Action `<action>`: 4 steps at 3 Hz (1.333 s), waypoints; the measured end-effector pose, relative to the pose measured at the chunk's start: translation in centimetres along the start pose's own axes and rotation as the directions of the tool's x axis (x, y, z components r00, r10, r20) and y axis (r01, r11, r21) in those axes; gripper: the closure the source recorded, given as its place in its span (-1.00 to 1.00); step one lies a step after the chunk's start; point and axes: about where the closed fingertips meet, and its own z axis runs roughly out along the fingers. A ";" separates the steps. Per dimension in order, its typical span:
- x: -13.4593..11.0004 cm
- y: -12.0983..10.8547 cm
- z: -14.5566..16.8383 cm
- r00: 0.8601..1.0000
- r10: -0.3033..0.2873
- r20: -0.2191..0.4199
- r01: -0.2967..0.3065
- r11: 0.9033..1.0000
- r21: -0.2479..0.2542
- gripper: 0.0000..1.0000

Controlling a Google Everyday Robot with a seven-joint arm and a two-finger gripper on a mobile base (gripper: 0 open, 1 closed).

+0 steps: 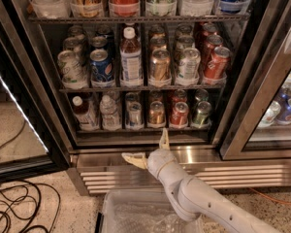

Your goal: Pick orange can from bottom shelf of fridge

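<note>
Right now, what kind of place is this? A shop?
Probably a shop corner or snack room, though I can't be sure. There's a big drinks fridge packed with cans and bottles, and a second fridge right beside it. The claw hangs open just below the bottom shelf.

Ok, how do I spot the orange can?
Look in the open fridge, at the bottom shelf, just above the robot's open pincer. Six drinks stand in a row; the orange can is fourth from the left, coppery and shiny, between a silvery can and a red can.
</note>
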 end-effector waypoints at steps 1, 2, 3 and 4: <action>0.6 -0.1 0.5 0.999 0.025 0.039 -0.026 0.999 0.021 -1.00; 0.0 -0.7 1.4 0.991 -0.002 0.132 -0.006 0.998 0.056 -1.00; -0.3 -1.1 1.6 0.981 -0.054 0.186 0.034 0.993 0.110 -0.61; -0.3 -1.8 1.4 0.977 -0.078 0.201 0.042 0.984 0.175 -0.28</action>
